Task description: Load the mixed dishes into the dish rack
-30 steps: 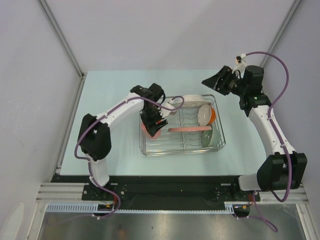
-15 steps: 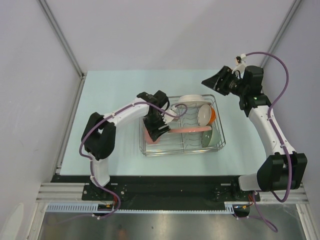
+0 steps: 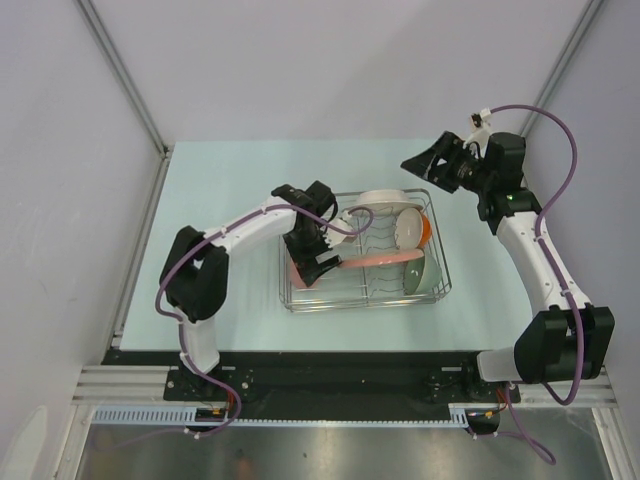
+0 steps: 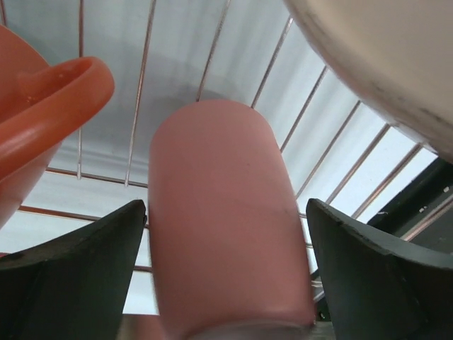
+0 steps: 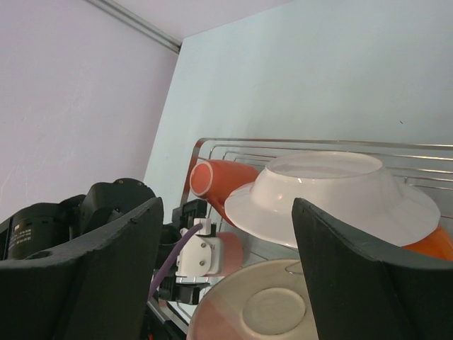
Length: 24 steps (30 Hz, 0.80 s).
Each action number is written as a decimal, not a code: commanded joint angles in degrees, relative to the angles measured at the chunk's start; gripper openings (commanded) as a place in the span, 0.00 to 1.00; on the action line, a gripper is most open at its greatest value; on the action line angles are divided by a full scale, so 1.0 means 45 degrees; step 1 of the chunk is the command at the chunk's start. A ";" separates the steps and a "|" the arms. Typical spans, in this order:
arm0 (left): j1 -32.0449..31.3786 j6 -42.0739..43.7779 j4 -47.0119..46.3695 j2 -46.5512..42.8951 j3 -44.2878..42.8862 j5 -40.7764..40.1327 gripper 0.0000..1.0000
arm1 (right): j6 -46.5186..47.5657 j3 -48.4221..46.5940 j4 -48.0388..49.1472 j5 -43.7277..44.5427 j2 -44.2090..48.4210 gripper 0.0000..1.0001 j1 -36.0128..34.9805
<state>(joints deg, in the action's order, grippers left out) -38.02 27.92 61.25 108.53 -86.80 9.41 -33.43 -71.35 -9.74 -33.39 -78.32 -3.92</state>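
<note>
The silver dish rack (image 3: 365,300) holds the white plate (image 3: 385,198), the orange-and-white bowl (image 3: 414,230), the pink plate (image 3: 380,258) on edge and the pale green bowl (image 3: 421,272). My left gripper (image 3: 312,262) is low in the rack's left end. In the left wrist view its jaws stand open on either side of the pink tumbler (image 4: 219,219), which lies on the rack wires (image 4: 212,57) with thin gaps each side. The orange mug (image 4: 42,106) lies just left of it. My right gripper (image 3: 425,160) is open and empty, above the rack's back right corner.
The right wrist view looks across at the mug (image 5: 219,180), the upturned white plate (image 5: 340,188) and a plate's underside (image 5: 269,312). The pale green tabletop (image 3: 220,200) spreads left of the rack. Grey walls enclose the table.
My left gripper carried the pink tumbler right and down into the rack's left end, then sank a little and opened wider. The right arm has barely moved.
</note>
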 commanded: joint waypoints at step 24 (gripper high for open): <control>0.2041 0.0046 0.1762 -0.4386 -0.4715 0.0936 1.00 | 0.3892 -0.0042 -0.3283 0.8899 0.1410 1.00 -0.3793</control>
<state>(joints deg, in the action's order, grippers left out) -33.36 29.43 72.60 97.06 -104.22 12.36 -23.79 -71.18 -18.85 -11.84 -75.05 -13.96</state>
